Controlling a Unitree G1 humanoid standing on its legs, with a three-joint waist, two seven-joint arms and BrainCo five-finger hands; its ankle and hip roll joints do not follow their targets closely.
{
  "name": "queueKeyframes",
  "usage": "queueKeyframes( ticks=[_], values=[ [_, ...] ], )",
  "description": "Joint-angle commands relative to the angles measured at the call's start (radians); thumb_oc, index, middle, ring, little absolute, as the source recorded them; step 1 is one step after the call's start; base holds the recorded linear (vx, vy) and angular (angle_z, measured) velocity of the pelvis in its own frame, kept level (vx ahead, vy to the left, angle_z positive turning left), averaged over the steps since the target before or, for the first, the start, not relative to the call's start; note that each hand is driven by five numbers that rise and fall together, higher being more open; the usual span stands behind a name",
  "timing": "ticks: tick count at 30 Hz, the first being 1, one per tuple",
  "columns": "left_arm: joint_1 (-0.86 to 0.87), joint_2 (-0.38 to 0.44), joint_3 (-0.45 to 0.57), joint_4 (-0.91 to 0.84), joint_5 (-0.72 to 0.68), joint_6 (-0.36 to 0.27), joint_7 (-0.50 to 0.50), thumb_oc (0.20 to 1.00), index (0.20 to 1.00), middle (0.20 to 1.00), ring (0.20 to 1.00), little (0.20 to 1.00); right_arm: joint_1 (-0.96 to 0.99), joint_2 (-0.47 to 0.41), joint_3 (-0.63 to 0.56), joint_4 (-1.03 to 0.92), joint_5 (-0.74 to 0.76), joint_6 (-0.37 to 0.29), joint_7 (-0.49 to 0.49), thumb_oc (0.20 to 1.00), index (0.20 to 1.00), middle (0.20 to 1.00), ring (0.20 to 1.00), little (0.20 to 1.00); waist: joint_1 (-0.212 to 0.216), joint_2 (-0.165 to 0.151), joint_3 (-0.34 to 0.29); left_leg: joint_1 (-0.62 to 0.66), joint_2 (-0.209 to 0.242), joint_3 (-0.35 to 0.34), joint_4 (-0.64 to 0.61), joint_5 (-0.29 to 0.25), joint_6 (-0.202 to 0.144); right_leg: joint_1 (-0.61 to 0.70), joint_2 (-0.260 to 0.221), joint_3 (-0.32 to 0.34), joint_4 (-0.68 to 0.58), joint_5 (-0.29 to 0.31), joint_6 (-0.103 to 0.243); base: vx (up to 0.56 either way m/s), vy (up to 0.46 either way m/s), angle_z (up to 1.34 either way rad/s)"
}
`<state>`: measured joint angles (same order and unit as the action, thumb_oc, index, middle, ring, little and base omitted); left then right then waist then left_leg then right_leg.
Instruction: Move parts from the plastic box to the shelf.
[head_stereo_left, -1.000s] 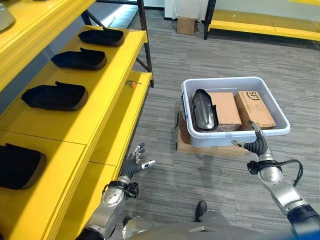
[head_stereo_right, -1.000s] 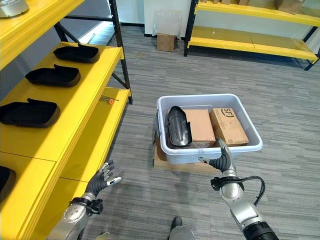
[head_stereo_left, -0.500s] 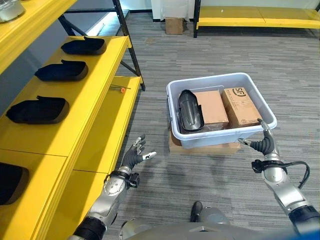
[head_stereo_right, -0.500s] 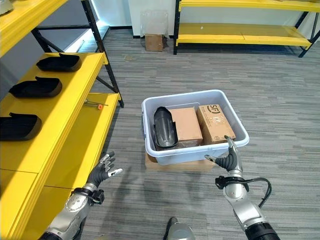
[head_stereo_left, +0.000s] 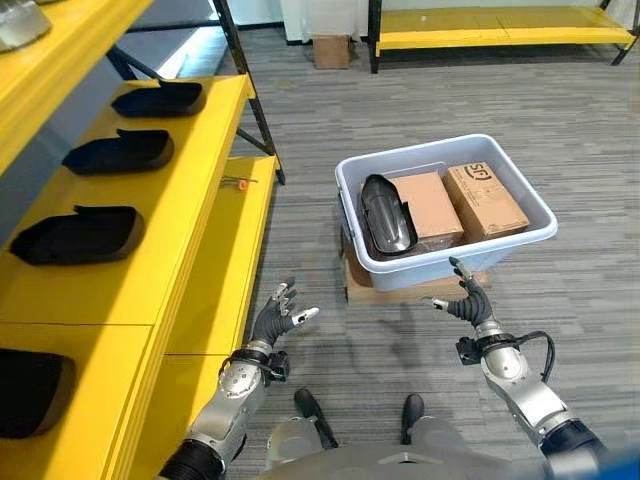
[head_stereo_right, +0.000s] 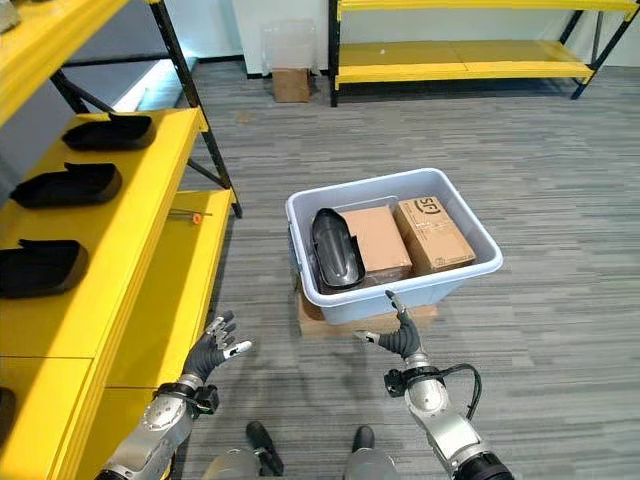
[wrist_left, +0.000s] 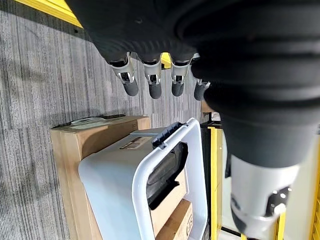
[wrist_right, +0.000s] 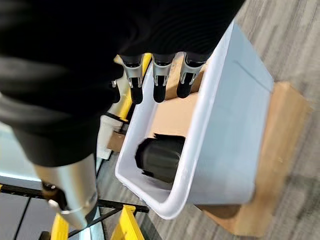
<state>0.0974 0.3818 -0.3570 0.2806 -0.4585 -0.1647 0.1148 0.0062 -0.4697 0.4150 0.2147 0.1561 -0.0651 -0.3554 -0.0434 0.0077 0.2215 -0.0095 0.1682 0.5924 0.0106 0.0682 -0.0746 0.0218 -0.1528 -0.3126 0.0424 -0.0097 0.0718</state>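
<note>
Closer now: our right hand (head_stereo_left: 468, 303) has swung inward toward the box's front wall. Left to right: yellow shelf (head_stereo_left: 180, 215) with matte black moulded parts (head_stereo_left: 78, 234), our left hand (head_stereo_left: 272, 318) relaxed and empty, then the smooth grey plastic box (head_stereo_left: 455, 262). Its glossy black part (head_stereo_left: 388, 215) lies lengthwise, front to back, ahead of our right fingers, which are spread and nearer.

- likely a warehouse or parts storeroom
- long yellow shelving (head_stereo_left: 200, 190) on dark steel uprights, more racks (head_stereo_right: 450, 60) along the far wall
- grey carpeted floor (head_stereo_right: 560, 180)
- cardboard cartons (head_stereo_right: 290, 85)
</note>
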Motion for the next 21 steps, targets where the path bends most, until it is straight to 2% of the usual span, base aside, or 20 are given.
queueKeyframes(
  ticks=[1, 7, 8, 9, 10, 13, 15, 16, 17, 20, 21],
  values=[
    [-0.002, 0.026, 0.013, -0.025, 0.038, -0.095, -0.009, 1.0, 1.0, 1.0, 1.0, 1.0, -0.072, 0.02, 0.014, -0.063, 0.049, -0.056, 0.029, 1.0, 1.0, 1.0, 1.0, 1.0, 0.03, -0.043, 0.004, -0.108, 0.02, -0.041, 0.096, 0.082, -0.044, 0.113, 0.103, -0.069, -0.057, -0.028, -0.028, 0.1, 0.07, 0.01],
    [-0.014, 0.029, -0.011, -0.019, 0.044, -0.103, -0.035, 1.0, 1.0, 1.0, 1.0, 1.0, -0.111, 0.044, 0.05, -0.063, 0.027, -0.011, 0.022, 1.0, 1.0, 1.0, 1.0, 1.0, 0.059, -0.058, -0.025, -0.061, -0.026, -0.011, 0.067, -0.003, 0.006, 0.121, 0.124, -0.116, -0.016, -0.06, -0.024, 0.12, 0.101, 0.02],
    [-0.007, 0.035, -0.01, -0.011, 0.068, -0.104, -0.06, 1.0, 1.0, 1.0, 1.0, 1.0, -0.11, 0.049, 0.041, -0.06, 0.032, 0.004, 0.014, 1.0, 1.0, 1.0, 1.0, 1.0, 0.06, -0.053, -0.031, -0.031, -0.048, -0.019, 0.031, -0.016, 0.028, 0.089, 0.141, -0.117, 0.105, -0.11, -0.013, 0.13, 0.104, 0.1],
    [0.001, 0.037, -0.014, -0.003, 0.072, -0.109, -0.063, 1.0, 1.0, 1.0, 1.0, 1.0, -0.109, 0.057, 0.039, -0.054, 0.026, 0.008, 0.01, 1.0, 1.0, 1.0, 1.0, 1.0, 0.06, -0.047, -0.031, -0.012, -0.056, -0.03, 0.013, -0.022, 0.037, 0.053, 0.111, -0.116, 0.174, -0.102, 0.012, 0.12, 0.085, 0.1],
    [0.003, 0.038, -0.014, -0.002, 0.072, -0.11, -0.064, 1.0, 1.0, 1.0, 1.0, 1.0, -0.108, 0.058, 0.039, -0.052, 0.024, 0.007, 0.01, 1.0, 1.0, 1.0, 1.0, 1.0, 0.061, -0.046, -0.032, -0.009, -0.057, -0.031, 0.01, -0.024, 0.039, 0.046, 0.102, -0.117, 0.186, -0.105, 0.016, 0.06, -0.009, 0.05],
    [0.008, 0.049, -0.021, -0.002, 0.058, -0.12, -0.058, 1.0, 1.0, 1.0, 1.0, 1.0, -0.107, 0.062, 0.041, -0.041, 0.005, -0.011, -0.003, 1.0, 1.0, 1.0, 1.0, 1.0, 0.075, -0.045, -0.03, -0.012, -0.039, -0.033, 0.032, -0.035, 0.038, 0.057, 0.038, -0.153, 0.143, -0.114, 0.022, 0.02, -0.108, -0.1],
    [-0.005, 0.052, -0.031, -0.004, 0.062, -0.115, -0.044, 1.0, 1.0, 1.0, 1.0, 1.0, -0.111, 0.056, 0.042, -0.033, 0.003, -0.024, -0.014, 1.0, 1.0, 1.0, 1.0, 1.0, 0.077, -0.048, -0.022, -0.017, -0.028, -0.04, 0.057, -0.047, 0.037, 0.072, -0.01, -0.153, 0.067, -0.063, 0.034, 0.0, -0.258, -0.22],
    [-0.024, 0.049, -0.038, 0.004, 0.066, -0.117, -0.038, 1.0, 1.0, 1.0, 1.0, 1.0, -0.117, 0.053, 0.042, -0.018, -0.004, -0.04, -0.028, 1.0, 1.0, 1.0, 1.0, 1.0, 0.065, -0.039, -0.013, 0.009, -0.025, -0.05, 0.057, -0.058, 0.036, 0.054, -0.076, -0.115, -0.001, 0.026, 0.078, 0.03, -0.327, -0.19],
    [-0.032, 0.049, -0.041, 0.007, 0.073, -0.116, -0.036, 1.0, 1.0, 1.0, 1.0, 1.0, -0.116, 0.055, 0.04, -0.017, -0.008, -0.039, -0.032, 1.0, 1.0, 1.0, 1.0, 1.0, 0.057, -0.031, -0.009, 0.03, -0.024, -0.055, 0.047, -0.06, 0.032, 0.039, -0.108, -0.092, -0.02, 0.067, 0.097, 0.06, -0.324, -0.18],
    [-0.04, 0.068, -0.039, -0.011, 0.074, -0.105, -0.042, 1.0, 1.0, 1.0, 1.0, 1.0, -0.098, 0.062, 0.02, -0.029, -0.035, -0.041, -0.044, 1.0, 1.0, 1.0, 1.0, 1.0, 0.032, -0.012, 0.003, 0.079, 0.001, -0.071, 0.025, -0.065, 0.018, -0.02, -0.17, -0.028, -0.013, 0.136, 0.134, 0.09, -0.35, 0.09],
    [-0.037, 0.077, -0.035, -0.02, 0.075, -0.098, -0.046, 1.0, 1.0, 1.0, 1.0, 1.0, -0.093, 0.059, 0.012, -0.036, -0.036, -0.036, -0.038, 1.0, 1.0, 1.0, 1.0, 1.0, 0.027, -0.012, 0.002, 0.085, 0.016, -0.067, 0.025, -0.065, 0.01, -0.02, -0.169, -0.03, -0.019, 0.137, 0.143, 0.11, -0.438, 0.36]
  ],
)
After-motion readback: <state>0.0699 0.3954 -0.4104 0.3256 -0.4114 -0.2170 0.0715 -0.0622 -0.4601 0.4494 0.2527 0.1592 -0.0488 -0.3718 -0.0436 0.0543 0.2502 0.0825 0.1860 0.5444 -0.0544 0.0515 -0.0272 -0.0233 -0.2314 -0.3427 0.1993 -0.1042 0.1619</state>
